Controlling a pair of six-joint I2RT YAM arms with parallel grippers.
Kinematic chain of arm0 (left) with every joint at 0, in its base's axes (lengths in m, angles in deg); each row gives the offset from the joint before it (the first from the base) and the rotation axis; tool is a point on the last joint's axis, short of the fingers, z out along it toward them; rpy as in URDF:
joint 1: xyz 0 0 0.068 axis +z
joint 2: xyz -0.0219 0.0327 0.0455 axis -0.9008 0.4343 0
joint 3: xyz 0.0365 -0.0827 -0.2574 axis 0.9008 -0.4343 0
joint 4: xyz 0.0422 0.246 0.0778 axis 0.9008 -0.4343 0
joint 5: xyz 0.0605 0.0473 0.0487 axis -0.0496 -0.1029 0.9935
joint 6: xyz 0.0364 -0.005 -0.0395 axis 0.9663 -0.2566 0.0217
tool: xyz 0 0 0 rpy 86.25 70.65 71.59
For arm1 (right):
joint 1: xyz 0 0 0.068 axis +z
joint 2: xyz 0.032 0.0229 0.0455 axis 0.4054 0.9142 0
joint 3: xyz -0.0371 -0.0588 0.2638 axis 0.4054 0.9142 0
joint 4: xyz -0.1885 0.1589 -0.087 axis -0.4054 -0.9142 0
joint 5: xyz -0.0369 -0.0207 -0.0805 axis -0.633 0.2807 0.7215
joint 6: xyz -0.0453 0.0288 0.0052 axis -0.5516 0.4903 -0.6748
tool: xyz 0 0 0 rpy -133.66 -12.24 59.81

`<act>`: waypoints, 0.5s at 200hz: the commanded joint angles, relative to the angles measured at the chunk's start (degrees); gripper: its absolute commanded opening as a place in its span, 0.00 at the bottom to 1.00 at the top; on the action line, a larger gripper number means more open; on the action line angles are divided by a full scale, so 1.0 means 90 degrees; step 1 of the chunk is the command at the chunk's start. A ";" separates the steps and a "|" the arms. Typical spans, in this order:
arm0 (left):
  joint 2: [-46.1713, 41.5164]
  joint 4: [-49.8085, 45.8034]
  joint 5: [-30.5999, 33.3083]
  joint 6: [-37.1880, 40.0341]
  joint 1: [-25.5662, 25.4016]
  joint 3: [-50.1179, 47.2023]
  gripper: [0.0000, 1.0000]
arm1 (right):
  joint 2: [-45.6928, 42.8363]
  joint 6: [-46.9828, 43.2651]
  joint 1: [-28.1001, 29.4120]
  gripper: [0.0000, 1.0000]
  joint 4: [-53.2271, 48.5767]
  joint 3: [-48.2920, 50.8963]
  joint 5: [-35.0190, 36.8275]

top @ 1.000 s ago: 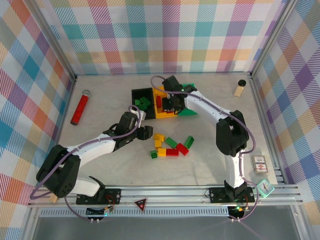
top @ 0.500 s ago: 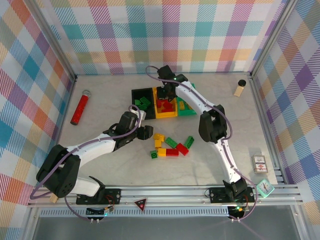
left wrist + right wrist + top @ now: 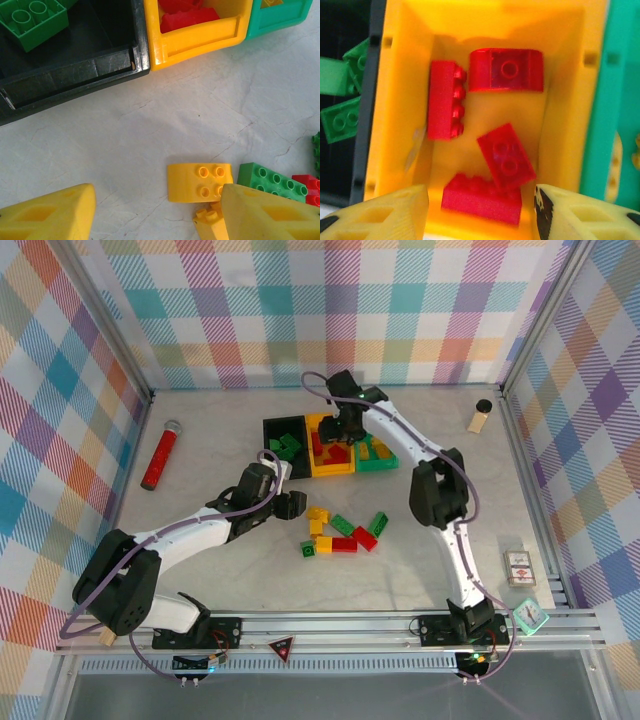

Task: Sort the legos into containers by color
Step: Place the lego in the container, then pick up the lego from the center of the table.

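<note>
Meanwhile, the right gripper [image 3: 480, 202] hangs over the yellow-orange plastic bin [image 3: 565, 100], jaws parted and empty, with four red studded bricks [image 3: 506, 155] lying on the bin's floor beneath it. The left gripper [image 3: 157, 200] hovers low over the pale tabletop [image 3: 150, 130], jaws likewise wide with nothing between them. A curved yellow brick [image 3: 200, 182] lies just inside its right finger, and a second yellow piece [image 3: 207, 219] lies on the table below that finger. The sorting looks partway done: green bricks [image 3: 32, 20] sit in the black plastic bin [image 3: 284, 468], yellow bricks [image 3: 616, 165] in the green plastic bin [image 3: 378, 468], and a loose cluster of mixed bricks [image 3: 342, 530] lies on the tabletop near the left gripper. A close lower down could catch both yellow pieces at once, or squeeze the curved brick's rounded face so that it pops free. The long green brick [image 3: 270, 180] beside it could get shoved along. The three bins stand touching in a row, so a finger clipping the yellow-orange rim on the way out could drag all three. No bin matches its contents' colour, so a yellow brick could easily land among the reds, and both arms reaching for the bins at once could collide
</note>
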State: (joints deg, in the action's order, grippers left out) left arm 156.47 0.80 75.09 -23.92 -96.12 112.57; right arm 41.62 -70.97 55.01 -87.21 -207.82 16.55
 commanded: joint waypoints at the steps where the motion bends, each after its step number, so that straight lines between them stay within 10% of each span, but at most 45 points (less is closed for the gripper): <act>1: -0.0003 0.0039 -0.0033 0.0056 -0.0074 0.0159 0.67 | -0.1195 0.0039 0.0032 0.58 0.0486 0.0957 -0.0294; 100: 0.0103 0.0081 -0.0310 -0.0094 -0.0083 0.0165 0.67 | -0.4409 0.0044 0.0032 0.59 0.2109 0.6064 0.0379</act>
State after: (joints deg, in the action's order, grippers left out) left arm 156.49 0.82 74.53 -23.94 -96.12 112.57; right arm 4.99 -70.95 55.01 -72.54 -158.75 17.30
